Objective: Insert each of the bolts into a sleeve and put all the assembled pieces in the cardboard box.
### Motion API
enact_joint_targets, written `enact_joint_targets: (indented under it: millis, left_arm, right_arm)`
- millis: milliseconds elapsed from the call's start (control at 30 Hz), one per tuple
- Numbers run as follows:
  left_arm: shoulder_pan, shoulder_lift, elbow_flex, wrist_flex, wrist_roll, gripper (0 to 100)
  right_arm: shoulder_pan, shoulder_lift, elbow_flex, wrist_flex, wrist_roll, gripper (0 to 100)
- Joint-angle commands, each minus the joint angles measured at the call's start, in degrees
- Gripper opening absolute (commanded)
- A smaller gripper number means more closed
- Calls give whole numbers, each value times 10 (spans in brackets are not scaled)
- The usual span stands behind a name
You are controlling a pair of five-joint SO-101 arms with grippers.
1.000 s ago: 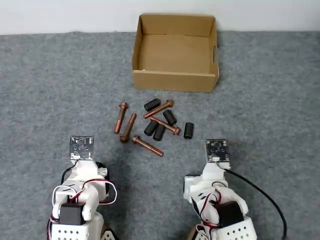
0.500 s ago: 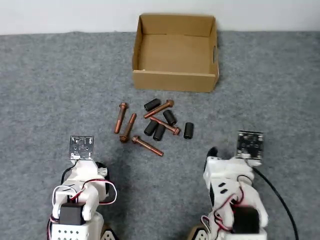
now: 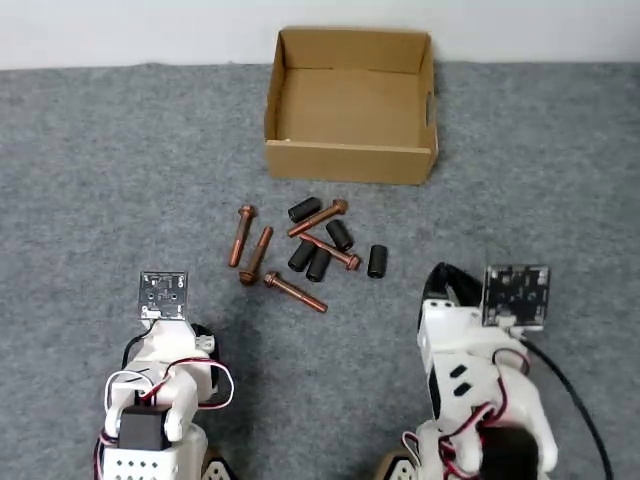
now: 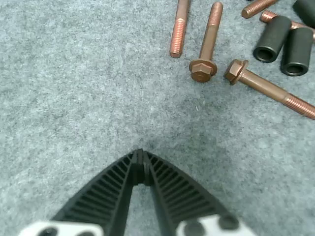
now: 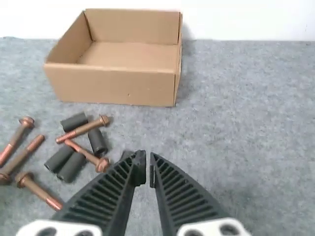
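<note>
While left pincer (image 4: pixel 142 158) and right pincer (image 5: pixel 146 169) sit closed, empty, one sleeve (image 5: pixel 125 156) half hidden behind the latter

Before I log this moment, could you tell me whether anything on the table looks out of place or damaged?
Nothing stands out. The cardboard box sits upright, empty and undamaged; the bolts and sleeves lie loose in one cluster on the grey mat just in front of it, none joined yet.
</note>
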Motion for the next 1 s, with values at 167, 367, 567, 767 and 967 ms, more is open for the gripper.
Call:
enact_joint_targets:
  millis: [167,367,567,767,967]
  left_arm:
    - [-2,-5,-5,4,-1,6]
    - [-2,-5,-5,4,-1,6]
    - [-2,-5,-5,4,-1,6]
    - [-2,-5,-5,4,-1,6]
    - [-2,-5,-5,4,-1,6]
  right_arm:
    - [-10,374,-265,50,-47,8]
    - [-70,594,-417,151,-83,8]
    - [-141,749,-498,177,-83,12]
    - [-146,869,-540,155,-84,65]
    - [-145,951,-573,160,-113,147]
